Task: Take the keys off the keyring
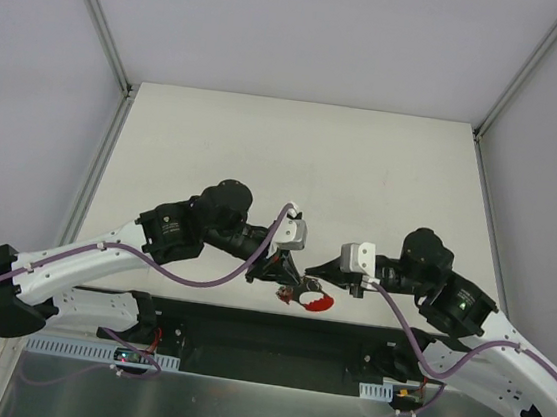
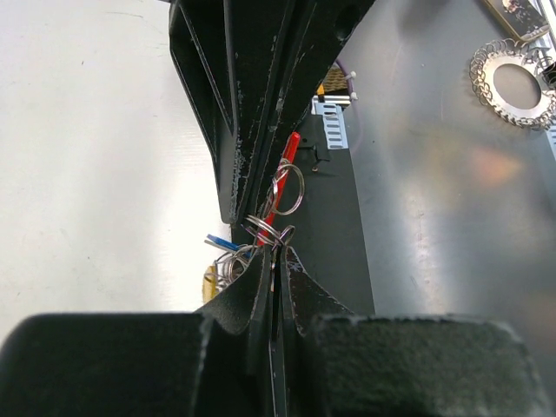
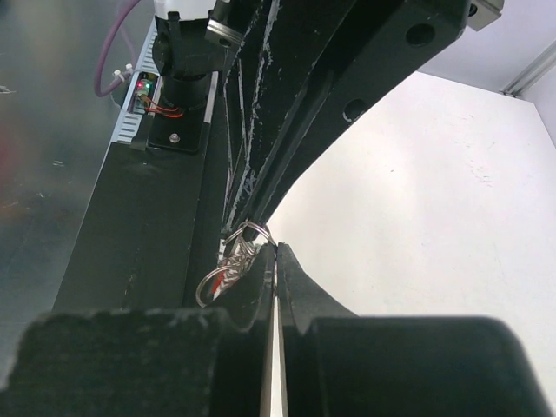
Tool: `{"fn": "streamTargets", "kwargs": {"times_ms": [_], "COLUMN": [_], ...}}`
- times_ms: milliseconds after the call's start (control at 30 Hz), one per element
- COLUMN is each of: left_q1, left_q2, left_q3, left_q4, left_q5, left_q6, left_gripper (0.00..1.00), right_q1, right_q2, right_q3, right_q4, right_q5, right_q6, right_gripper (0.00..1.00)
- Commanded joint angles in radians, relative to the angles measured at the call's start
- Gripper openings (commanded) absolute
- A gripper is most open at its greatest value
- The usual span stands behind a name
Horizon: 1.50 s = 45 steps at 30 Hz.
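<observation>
The keys (image 1: pixel 305 295) hang in a small bunch at the table's near edge, between my two grippers. A red head (image 1: pixel 321 305) shows below them. In the left wrist view the red key (image 2: pixel 289 149) points away, with a blue head (image 2: pixel 221 243) and a yellow head (image 2: pixel 209 283) to the left. Thin loops of the keyring (image 2: pixel 287 188) lie between the two sets of fingers. My left gripper (image 2: pixel 276 249) is shut on a loop of the keyring. My right gripper (image 3: pixel 276 247) is shut on the keyring (image 3: pixel 248 232) from the opposite side, tip to tip with the left (image 1: pixel 289 270).
Just below the keys the white table (image 1: pixel 294 160) ends at a black base strip (image 1: pixel 274 339). A grey metal shelf (image 2: pixel 452 200) lies beyond it, with a round silvery mesh disc (image 2: pixel 514 83). Purple cables (image 1: pixel 200 278) trail along both arms.
</observation>
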Motion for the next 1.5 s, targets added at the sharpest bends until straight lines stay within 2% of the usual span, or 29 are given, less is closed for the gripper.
{"fn": "streamTargets", "kwargs": {"times_ms": [0, 333, 633, 867, 1267, 1467], "left_q1": [0.011, 0.036, 0.082, 0.085, 0.085, 0.085], "left_q2": [-0.034, -0.036, -0.010, 0.028, -0.007, -0.017], "left_q3": [0.044, 0.045, 0.065, 0.090, 0.062, 0.056], "left_q4": [0.040, 0.021, 0.012, 0.011, 0.007, 0.007], "left_q5": [0.031, 0.037, 0.088, 0.146, 0.166, 0.159], "left_q6": [-0.033, -0.037, -0.037, -0.046, -0.028, -0.011], "left_gripper": [0.00, 0.00, 0.00, 0.00, 0.00, 0.00], "right_q1": [-0.004, -0.003, -0.001, 0.046, 0.077, 0.077], "right_q2": [-0.005, 0.034, 0.061, 0.106, 0.081, 0.089], "right_q3": [-0.004, 0.044, 0.105, 0.134, 0.111, 0.111], "right_q4": [0.025, -0.060, -0.193, -0.261, -0.170, -0.123], "right_q5": [0.028, -0.090, -0.081, 0.001, 0.137, 0.082], "right_q6": [-0.026, -0.116, -0.213, -0.280, -0.253, -0.176], "right_gripper": [0.01, 0.01, 0.01, 0.01, 0.01, 0.01]}}
